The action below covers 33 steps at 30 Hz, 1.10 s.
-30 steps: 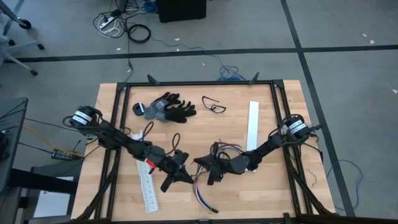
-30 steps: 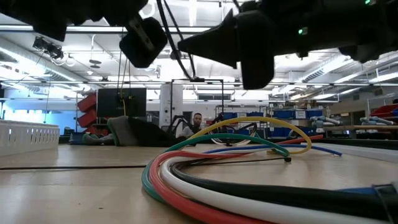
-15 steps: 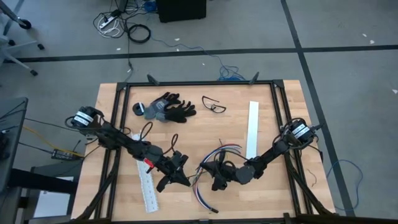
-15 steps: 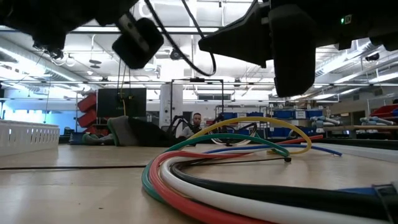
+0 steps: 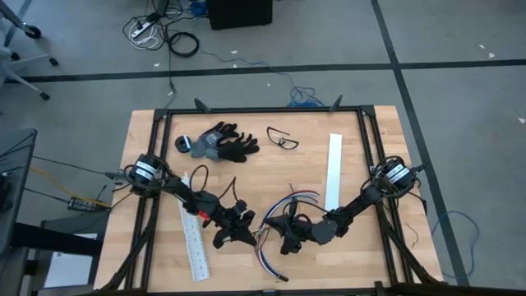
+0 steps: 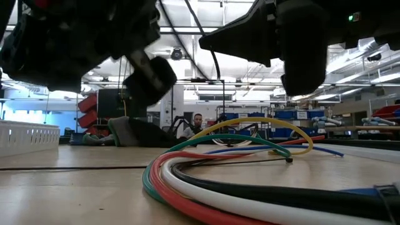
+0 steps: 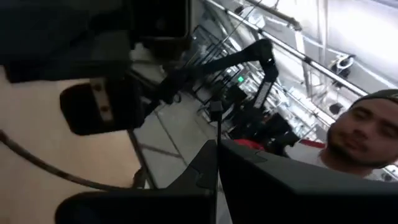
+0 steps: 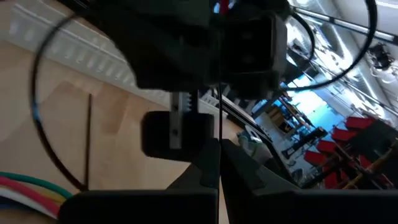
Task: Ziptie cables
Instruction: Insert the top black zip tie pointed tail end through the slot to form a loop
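Loose cables [image 5: 275,234] on a wooden bench [image 5: 362,247], between two clenched grippers

Nearest the front edge, strewn lengthwise from front toward back, ends fanning toward the white strip [image 5: 333,171]. Just left, left gripper [image 5: 245,233], fingers pressed together on a thin black zip tie; just right, right gripper [image 5: 278,232], likewise. Farther back: black gloves [image 5: 223,141], glasses [image 5: 283,138].

1. Grey floor [image 5: 460,49], dark tape lines crossing it.
2. Coiled black cord [image 5: 184,44] and white power strip [image 5: 141,30] on floor, well beyond the table.
3. Bright ceiling strip lights [image 6: 187,15].
4. Blue storage bins [image 6: 297,115] on far shelving; red items [image 6: 87,109] beside dark screen.
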Tool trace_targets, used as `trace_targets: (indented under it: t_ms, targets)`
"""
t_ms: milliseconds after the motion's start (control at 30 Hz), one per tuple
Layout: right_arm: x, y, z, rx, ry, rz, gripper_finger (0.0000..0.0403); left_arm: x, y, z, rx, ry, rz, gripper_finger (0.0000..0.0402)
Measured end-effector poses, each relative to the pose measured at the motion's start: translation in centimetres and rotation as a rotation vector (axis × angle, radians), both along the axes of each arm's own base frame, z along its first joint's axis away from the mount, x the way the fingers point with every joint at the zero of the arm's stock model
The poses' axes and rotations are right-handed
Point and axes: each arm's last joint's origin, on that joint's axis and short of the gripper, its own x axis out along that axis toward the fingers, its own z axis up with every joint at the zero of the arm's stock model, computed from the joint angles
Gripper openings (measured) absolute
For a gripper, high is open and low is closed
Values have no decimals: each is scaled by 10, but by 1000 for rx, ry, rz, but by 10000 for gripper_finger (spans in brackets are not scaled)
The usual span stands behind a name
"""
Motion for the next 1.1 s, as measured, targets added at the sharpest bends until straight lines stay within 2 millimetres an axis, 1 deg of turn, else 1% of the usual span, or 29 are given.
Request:
trace_targets:
  t_ms: [167,333,1100]
  targets:
    - [-2,3,0,2,0,16,0,4,4,4,-2,-17,-22,0]
    - [-1,2,0,1,1,9,0,6,8,0,-18,41,-13,0]
    - [-1,3,-2,13,12,32,0,7,9,0,-27,54,-8,0]
